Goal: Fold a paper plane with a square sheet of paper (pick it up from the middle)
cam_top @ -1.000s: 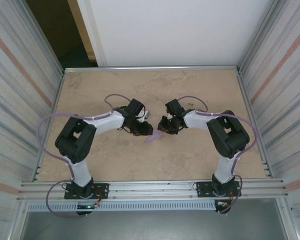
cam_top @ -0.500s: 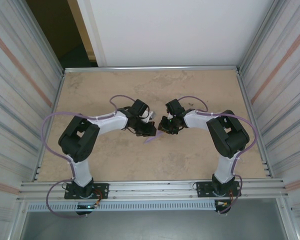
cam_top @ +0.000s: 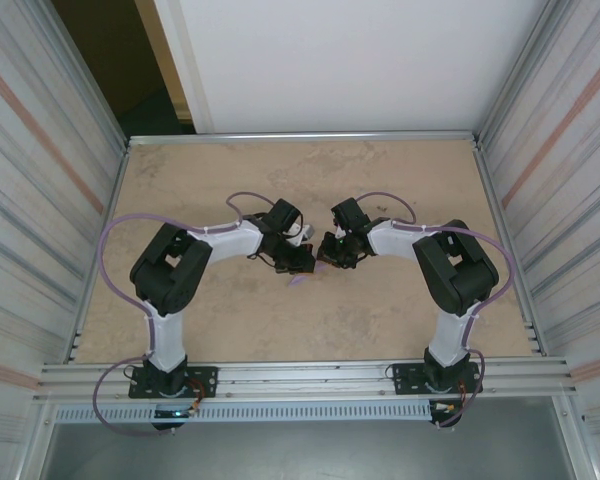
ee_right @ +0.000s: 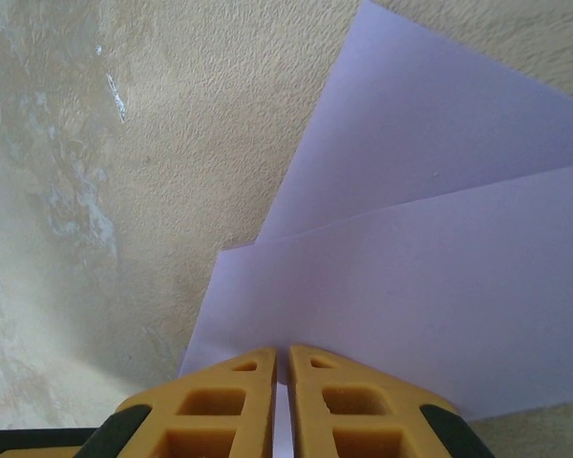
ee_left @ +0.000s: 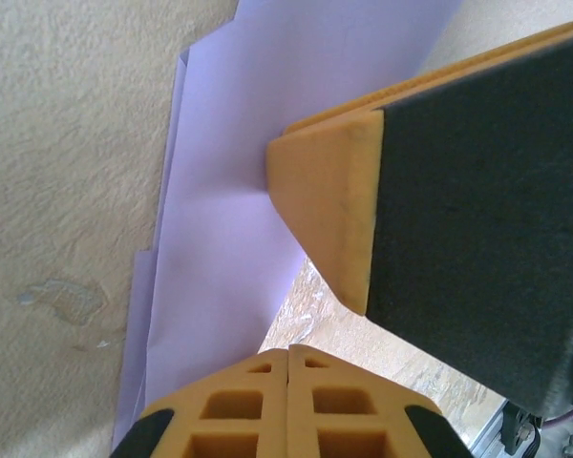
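- From overhead, the left pincer (cam_top: 300, 262) has swung in towards the right pincer (cam_top: 330, 256) over the last second. Its elbow has followed, so the two heads now sit tip to tip in the middle of the table (cam_top: 400, 180). The right arm has hardly moved.
- The square sheet of paper (cam_top: 302, 280) lies under and between the two heads. A small lavender tip pokes out just below the left pincer, less than was visible a second ago.
- In the left wrist view, the left pincer (ee_left: 286, 355) has gone from partly open to fully closed, its orange pads meeting flush. The sheet (ee_left: 220, 191) stretches straight ahead of the tips, already doubled along its left edge. Its near edge reaches the tips, but I cannot tell whether it is actually nipped. Ahead and to the right, an orange-and-black finger (ee_left: 334, 210), presumably the other arm's, bears on the sheet.
- In the right wrist view, the right pincer (ee_right: 282, 361) has narrowed to a slit with lavender showing inside it, so it appears clamped on the sheet (ee_right: 439, 267). Two layers fan out ahead and to the right.
- By my reading, one side pins the paper while the other has closed to press or take a fold. The plane is still at an early crease.
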{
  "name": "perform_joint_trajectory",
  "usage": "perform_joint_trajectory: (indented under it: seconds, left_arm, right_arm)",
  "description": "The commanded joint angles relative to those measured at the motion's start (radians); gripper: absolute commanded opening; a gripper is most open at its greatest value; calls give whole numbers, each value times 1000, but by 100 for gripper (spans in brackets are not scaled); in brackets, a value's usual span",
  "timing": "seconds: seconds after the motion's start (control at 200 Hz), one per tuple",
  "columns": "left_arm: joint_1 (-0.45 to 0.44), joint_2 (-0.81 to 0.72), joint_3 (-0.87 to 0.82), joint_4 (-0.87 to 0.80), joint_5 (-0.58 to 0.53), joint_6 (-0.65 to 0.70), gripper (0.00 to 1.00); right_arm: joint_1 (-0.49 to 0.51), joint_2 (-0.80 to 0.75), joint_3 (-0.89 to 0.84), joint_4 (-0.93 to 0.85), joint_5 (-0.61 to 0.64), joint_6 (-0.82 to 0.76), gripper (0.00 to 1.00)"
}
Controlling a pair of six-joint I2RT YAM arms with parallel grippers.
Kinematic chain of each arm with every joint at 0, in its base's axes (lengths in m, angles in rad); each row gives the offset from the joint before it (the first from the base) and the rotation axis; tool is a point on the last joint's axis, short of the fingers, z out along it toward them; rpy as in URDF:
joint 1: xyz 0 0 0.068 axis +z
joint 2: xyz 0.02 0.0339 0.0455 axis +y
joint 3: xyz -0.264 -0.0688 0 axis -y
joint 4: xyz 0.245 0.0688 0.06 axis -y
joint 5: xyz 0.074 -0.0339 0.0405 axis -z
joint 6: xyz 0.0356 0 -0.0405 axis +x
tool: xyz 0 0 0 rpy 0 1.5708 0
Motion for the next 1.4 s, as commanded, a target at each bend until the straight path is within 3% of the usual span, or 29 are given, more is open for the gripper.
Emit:
perform_joint_trajectory:
  seconds: [0.0, 0.827, 1.393]
  left_arm:
    - [18, 20, 27, -12, 13, 8, 5]
    - [24, 2, -62, -71, 11, 95, 4]
    - [40, -104, -273, -100, -31, 115, 4]
  right_arm:
    - [-8, 64, -29, -63, 39, 5, 12]
    - [-8, 97, -24, -94, 59, 6, 12]
    - [-9, 122, -21, -125, 81, 3, 11]
